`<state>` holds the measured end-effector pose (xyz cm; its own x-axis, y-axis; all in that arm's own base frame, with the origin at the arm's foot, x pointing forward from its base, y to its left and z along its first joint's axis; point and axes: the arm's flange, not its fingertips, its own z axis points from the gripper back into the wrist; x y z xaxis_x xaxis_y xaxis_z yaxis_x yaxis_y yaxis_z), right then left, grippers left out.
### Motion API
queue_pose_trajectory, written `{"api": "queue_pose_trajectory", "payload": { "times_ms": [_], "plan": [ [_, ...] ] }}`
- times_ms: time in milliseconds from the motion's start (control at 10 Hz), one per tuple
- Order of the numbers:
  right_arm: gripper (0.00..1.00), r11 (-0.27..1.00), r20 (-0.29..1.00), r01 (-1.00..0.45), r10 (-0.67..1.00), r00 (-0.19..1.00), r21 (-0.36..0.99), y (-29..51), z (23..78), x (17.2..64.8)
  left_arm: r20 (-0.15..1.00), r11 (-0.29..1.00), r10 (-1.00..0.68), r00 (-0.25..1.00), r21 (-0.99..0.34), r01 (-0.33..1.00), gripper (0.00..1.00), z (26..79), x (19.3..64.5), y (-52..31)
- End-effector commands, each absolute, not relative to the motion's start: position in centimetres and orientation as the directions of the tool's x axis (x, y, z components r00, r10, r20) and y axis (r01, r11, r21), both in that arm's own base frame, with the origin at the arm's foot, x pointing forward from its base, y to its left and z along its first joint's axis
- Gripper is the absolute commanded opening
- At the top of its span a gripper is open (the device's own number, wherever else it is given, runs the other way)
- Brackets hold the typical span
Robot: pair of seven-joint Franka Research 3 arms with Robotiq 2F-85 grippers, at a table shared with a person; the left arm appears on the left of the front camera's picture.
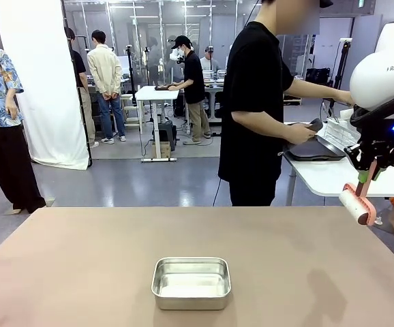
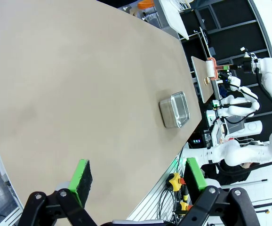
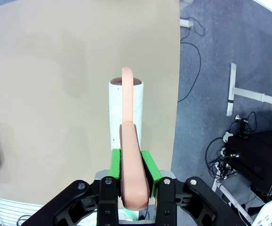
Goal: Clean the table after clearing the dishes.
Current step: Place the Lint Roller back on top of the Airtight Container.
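Bench [image 1: 81, 259] cleaning looks due: its tan top carries just a steel pan [image 1: 191, 283] near the robot-side edge. Right gripper [image 3: 131, 162] clamps a pink-handled lint roller [image 3: 124, 110] above the right edge; next, lower it onto the top. Left gripper [image 2: 136, 176] hangs wide open, empty. Broad free room all round.

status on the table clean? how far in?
Done: no plates on the table; the person holds a dark tray at the white side table. In hand: right gripper shut on the lint roller, raised off the top. Left: rolling; steel pan remains.
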<state>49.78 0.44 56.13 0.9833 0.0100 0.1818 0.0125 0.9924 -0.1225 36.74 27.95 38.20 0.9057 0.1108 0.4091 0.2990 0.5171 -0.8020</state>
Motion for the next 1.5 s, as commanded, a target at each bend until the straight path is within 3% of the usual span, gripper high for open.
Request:
{"api": "queue_pose_trajectory", "payload": {
  "times_ms": [0, 400, 700, 1000, 1400],
  "plan": [
    [0.22, 0.992, 0.199, 0.013, 0.013, 0.98, -0.126, 0.4, 56.4, 49.8, 0.416, 0.516, 0.115, 0.902, -0.801, 0.304, 1.0, 38.2, 36.4, 28.0],
    [0.22, 0.992, 0.182, 0.013, 0.01, 0.983, -0.122, 0.4, 56.1, 49.8, 0.416, 0.516, 0.115, 0.902, -0.801, 0.304, 1.0, 38.2, 36.4, 28.0],
    [0.22, 0.922, 0.233, -0.385, 0.385, 0.893, -0.043, 10.5, 59.1, 48.5, 0.416, 0.516, 0.115, 0.902, -0.801, 0.304, 1.0, 38.2, 36.4, 28.0],
    [0.22, 0.677, 0.242, -0.733, 0.724, 0.646, -0.068, 23.2, 59.7, 44.4, 0.416, 0.516, 0.115, 0.902, -0.801, 0.304, 1.0, 38.2, 36.4, 28.0],
    [0.22, 0.196, 0.17, -0.977, 0.969, 0.178, -0.09, 36.2, 58.1, 39.3, 0.416, 0.516, 0.115, 0.902, -0.801, 0.304, 1.0, 38.2, 36.4, 28.0]
  ]
}}
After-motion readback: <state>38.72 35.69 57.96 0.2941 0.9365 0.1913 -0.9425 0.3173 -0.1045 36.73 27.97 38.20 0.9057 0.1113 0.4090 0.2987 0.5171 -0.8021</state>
